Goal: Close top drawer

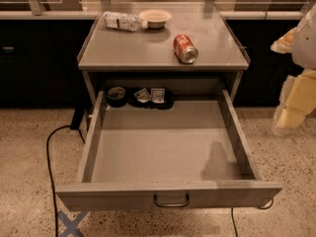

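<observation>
Camera view, top drawer (163, 152) standing open, red can (185, 48) label unreadable, claw (295, 105) at right edge, open and empty.

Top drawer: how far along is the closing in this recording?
Done: nothing visible; the wide grey metal top drawer stands pulled far out. In hand: the robot's pale pincer hangs at the right edge, apart from the drawer and its small dark wire handle. Left: reaching the front panel and pushing it fully in.
</observation>
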Available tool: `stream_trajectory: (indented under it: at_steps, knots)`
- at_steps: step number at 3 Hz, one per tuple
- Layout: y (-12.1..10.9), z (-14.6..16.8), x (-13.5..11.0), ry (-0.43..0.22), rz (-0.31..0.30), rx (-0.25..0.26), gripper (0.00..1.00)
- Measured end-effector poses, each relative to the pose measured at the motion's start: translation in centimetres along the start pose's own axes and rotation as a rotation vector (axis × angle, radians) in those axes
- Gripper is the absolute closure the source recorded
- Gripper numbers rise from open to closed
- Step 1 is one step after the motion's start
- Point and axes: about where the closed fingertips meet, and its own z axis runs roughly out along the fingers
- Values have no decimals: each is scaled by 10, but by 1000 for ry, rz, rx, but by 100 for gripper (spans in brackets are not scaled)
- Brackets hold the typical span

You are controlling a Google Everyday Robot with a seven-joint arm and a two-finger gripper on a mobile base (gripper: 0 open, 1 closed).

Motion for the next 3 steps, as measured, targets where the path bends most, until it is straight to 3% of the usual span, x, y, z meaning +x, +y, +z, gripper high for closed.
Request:
stream_trajectory:
  at_steps: [1,2,3]
  knots:
    - [1,2,-1,-10,4,10,0]
    - [11,31,3,-44,17,-21,0]
    - [36,85,10,-93,31,-107,0]
